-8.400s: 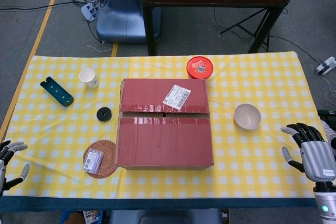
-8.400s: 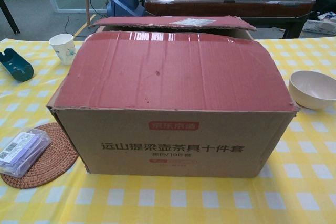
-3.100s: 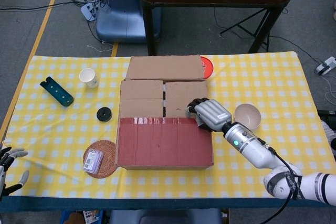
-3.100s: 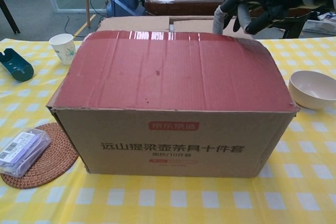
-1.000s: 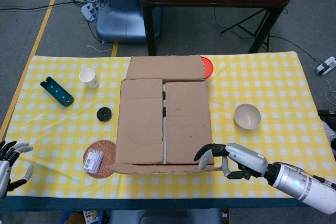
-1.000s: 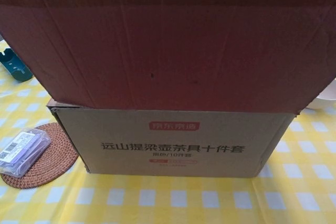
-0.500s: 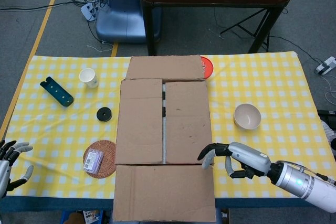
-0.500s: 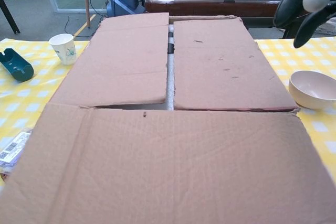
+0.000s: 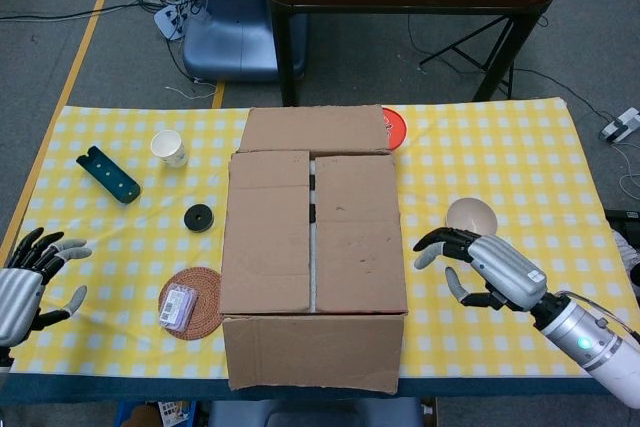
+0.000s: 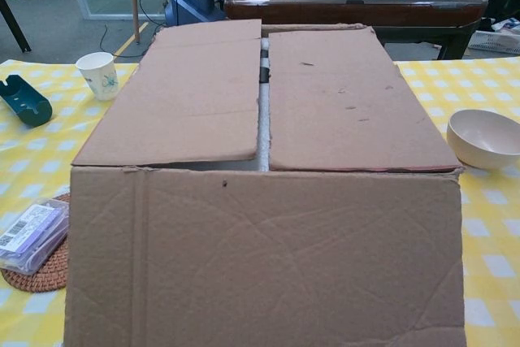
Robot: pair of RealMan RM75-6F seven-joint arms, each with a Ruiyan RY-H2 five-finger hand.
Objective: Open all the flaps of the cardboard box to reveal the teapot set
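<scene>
The cardboard box (image 9: pixel 312 247) stands mid-table. Its far outer flap (image 9: pixel 312 129) lies folded back and its near outer flap (image 9: pixel 313 352) hangs down over the front. The two inner flaps, left (image 9: pixel 267 232) and right (image 9: pixel 357 232), lie flat and closed, so the contents are hidden. In the chest view the near flap (image 10: pixel 264 258) fills the foreground below the closed inner flaps (image 10: pixel 349 95). My right hand (image 9: pixel 485 265) hovers to the right of the box, fingers spread, holding nothing. My left hand (image 9: pixel 30 287) sits at the table's left edge, fingers apart and empty.
A beige bowl (image 9: pixel 470 212) sits just behind my right hand. A red lid (image 9: pixel 394 127) peeks out by the far flap. Left of the box are a paper cup (image 9: pixel 168 147), a teal holder (image 9: pixel 108 174), a black disc (image 9: pixel 199 217) and a woven coaster with a packet (image 9: pixel 190 302).
The near outer flap swung from sticking out flat to hanging down the box front. My right hand drew away to the right of the box. My left hand rose further into view.
</scene>
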